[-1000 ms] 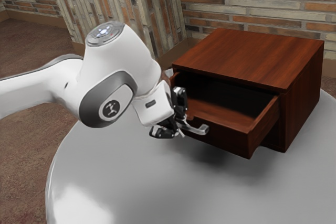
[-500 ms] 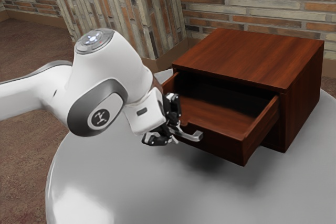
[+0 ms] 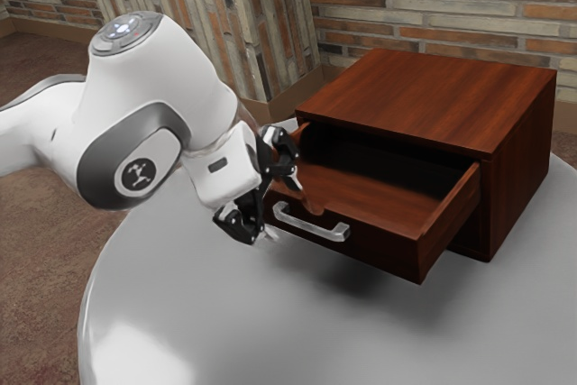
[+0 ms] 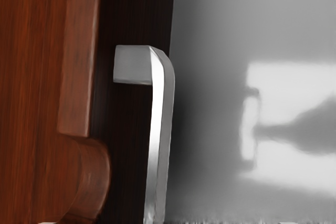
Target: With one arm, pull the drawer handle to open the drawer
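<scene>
- The fingers (image 3: 242, 225) stand open just beside the handle (image 3: 312, 225), holding nothing.
- The drawer (image 3: 397, 209) looks well out (my judgement); pulling further needs a centred grip on the handle.

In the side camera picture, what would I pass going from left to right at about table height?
White arm → black gripper → metal handle → drawer's side wall → cabinet's side panel.
</scene>
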Robot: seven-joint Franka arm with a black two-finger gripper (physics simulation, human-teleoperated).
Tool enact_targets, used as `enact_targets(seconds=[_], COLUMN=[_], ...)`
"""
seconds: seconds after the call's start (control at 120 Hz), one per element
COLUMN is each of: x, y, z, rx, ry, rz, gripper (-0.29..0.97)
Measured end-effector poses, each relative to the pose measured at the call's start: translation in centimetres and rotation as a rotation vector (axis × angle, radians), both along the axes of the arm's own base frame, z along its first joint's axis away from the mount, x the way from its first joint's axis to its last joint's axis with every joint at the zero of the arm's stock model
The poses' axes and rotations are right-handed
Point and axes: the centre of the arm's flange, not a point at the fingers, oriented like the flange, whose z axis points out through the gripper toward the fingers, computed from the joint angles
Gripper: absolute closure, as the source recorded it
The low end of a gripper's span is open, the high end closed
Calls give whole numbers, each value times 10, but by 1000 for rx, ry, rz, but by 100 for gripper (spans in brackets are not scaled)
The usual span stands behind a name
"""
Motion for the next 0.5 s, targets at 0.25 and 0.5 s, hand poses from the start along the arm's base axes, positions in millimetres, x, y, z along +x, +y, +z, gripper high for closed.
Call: enact_targets(seconds=[0.25,0.5], x=[-4,-20], y=[2,5], z=[19,82], rx=[5,11], ry=[27,95], rz=[7,25], gripper=[6,2])
